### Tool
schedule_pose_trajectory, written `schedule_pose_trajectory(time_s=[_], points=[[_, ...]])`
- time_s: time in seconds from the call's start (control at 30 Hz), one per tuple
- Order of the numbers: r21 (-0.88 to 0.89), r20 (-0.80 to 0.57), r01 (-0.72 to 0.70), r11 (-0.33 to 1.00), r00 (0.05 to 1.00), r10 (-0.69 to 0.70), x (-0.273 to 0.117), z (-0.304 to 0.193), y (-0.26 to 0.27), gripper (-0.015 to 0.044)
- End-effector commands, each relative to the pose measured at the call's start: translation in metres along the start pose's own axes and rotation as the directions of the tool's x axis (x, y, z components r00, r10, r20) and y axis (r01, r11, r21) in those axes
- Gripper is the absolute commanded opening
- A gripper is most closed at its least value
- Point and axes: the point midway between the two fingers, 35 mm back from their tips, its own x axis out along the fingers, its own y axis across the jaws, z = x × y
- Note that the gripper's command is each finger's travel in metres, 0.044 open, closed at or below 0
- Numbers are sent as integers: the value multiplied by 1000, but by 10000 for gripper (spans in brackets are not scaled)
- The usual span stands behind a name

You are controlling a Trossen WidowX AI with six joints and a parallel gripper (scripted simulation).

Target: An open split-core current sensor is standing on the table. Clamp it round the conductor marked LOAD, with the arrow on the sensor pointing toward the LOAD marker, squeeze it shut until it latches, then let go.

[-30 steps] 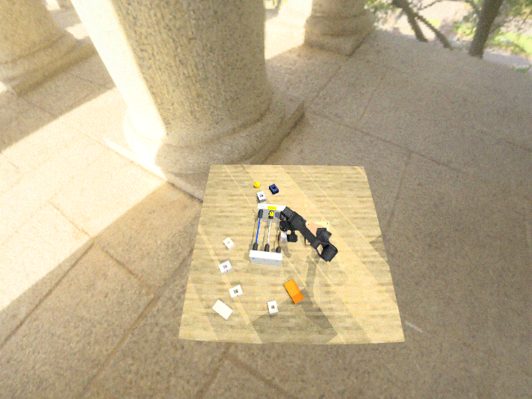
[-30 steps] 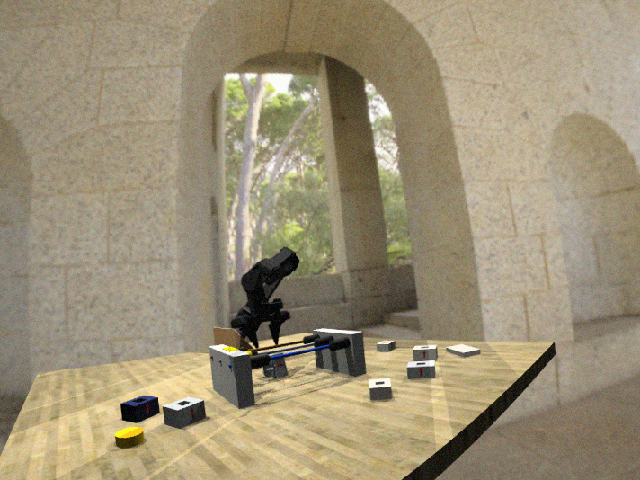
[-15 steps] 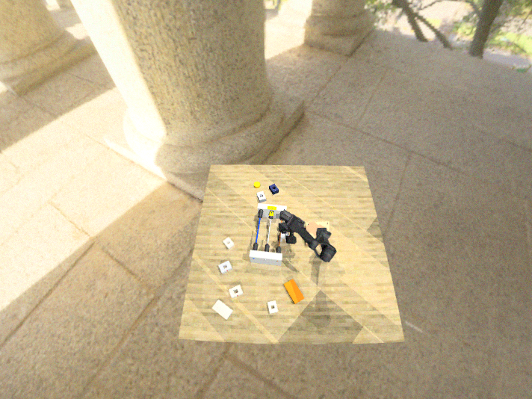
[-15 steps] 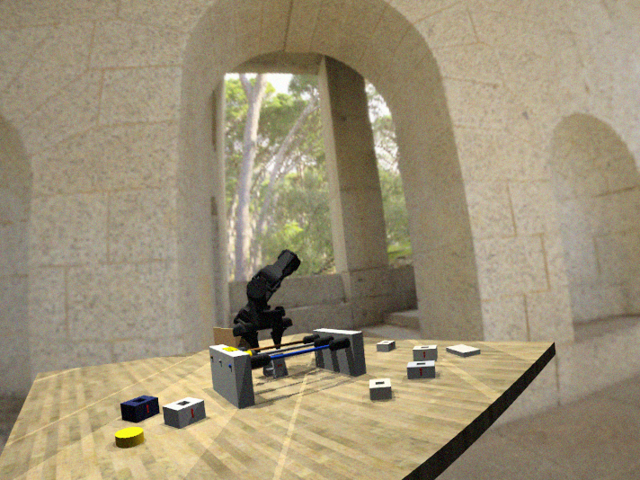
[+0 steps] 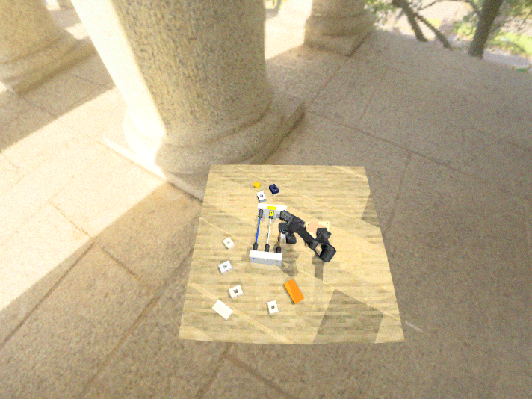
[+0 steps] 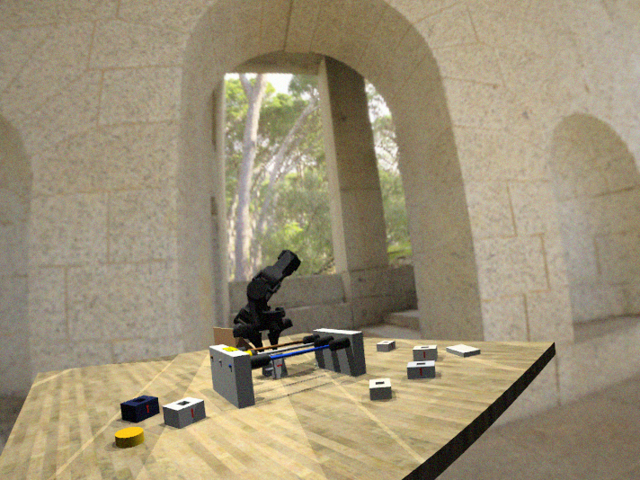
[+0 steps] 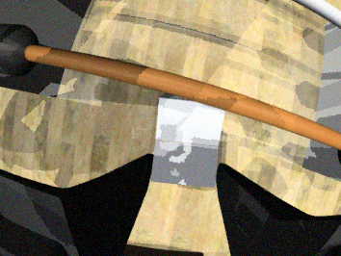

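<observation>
The pale grey current sensor stands on the table beside and partly under the brown conductor. A red arrow mark shows on it in the exterior view. My gripper points down, with its fingertips flush against both sides of the sensor; it looks shut on it. The white conductor runs from the end block with the yellow LOAD label and carries a yellow tag. The sensor's jaw opening cannot be made out.
The blue conductor is the outer one. The other end block holds the conductors' far ends. Several white holed blocks, an orange block, a white plate, a navy block and a yellow disc lie around.
</observation>
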Motion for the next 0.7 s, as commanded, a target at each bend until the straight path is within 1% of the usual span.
schedule_pose_trajectory(time_s=[0.0,0.17,0.33,0.67], points=[[-2,0,1,1000,1000,-1,0,0,0,163],[-2,0,1,1000,1000,-1,0,0,0,129],[9,-5,-6,1000,1000,6,-3,-2,1,0],[11,-7,-6,1000,1000,6,-13,-41,6,0]])
